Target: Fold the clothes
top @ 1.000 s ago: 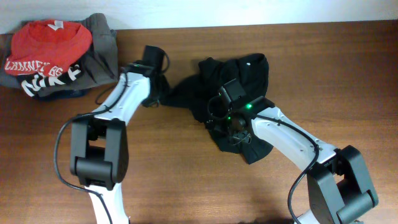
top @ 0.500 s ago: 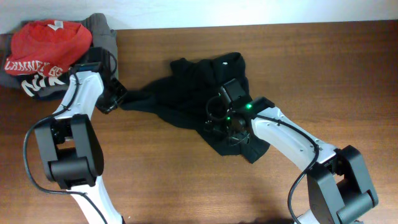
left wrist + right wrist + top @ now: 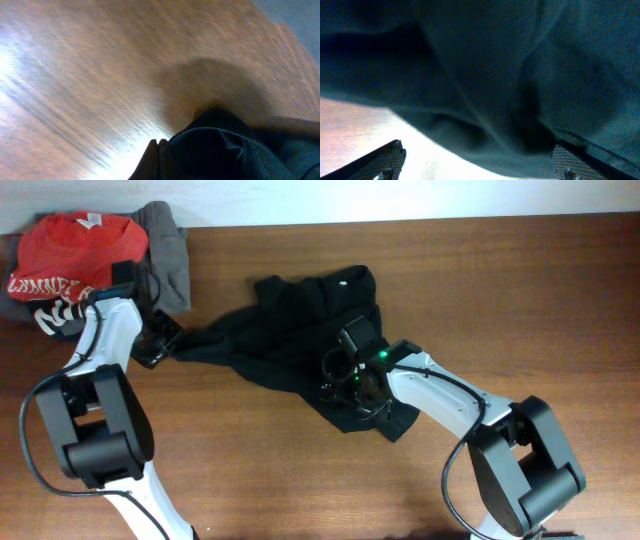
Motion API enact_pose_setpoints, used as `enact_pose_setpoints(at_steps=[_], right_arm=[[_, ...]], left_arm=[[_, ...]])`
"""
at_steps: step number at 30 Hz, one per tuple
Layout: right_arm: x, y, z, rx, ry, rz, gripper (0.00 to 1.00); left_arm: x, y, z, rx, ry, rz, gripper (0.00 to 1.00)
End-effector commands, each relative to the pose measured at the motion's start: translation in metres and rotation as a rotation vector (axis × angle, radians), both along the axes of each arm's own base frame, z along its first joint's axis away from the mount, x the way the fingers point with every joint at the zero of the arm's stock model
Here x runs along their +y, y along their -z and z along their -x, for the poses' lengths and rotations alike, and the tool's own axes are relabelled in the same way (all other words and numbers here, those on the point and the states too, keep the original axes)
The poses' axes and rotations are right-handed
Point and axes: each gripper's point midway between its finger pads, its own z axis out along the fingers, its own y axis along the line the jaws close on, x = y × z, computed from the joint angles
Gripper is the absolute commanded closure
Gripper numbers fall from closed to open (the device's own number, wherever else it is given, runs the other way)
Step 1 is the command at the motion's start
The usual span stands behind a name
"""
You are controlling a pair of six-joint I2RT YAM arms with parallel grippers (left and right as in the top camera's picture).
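Step in hand: spreading flat. The left gripper point(image 3: 160, 346) pinches a corner of the clothes point(image 3: 285, 330), stretched toward 9 o'clock at the centre of the table point(image 3: 520, 280). The right gripper point(image 3: 350, 377) is over the 4 o'clock edge, jaws spread. Next move: clamp there and pull opposite — evenly.

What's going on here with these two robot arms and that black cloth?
The robot is working on folding a black garment on a wooden table. Its left hand is shut on one end, stretched out toward a red shirt and grey garment. Its right hand is open over the bunched part. Nothing is folded yet.
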Motion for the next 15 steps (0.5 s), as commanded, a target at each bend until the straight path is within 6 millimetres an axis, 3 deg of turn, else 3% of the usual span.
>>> enact_pose_setpoints(at_steps=[1,14,15], right_arm=[[-0.004,0.003,-0.002,0.007,0.031,0.002,0.01],[-0.064,0.003,-0.04,-0.066,0.037,0.036,0.0],[-0.068,0.003,-0.042,-0.066,0.05,0.037,0.05]], left_arm=[[0.018,0.002,0.005,0.014,-0.044,-0.005,0.99],[0.022,0.002,0.007,0.021,-0.054,-0.003,0.99],[0.022,0.002,0.007,0.021,-0.054,-0.003,0.99]])
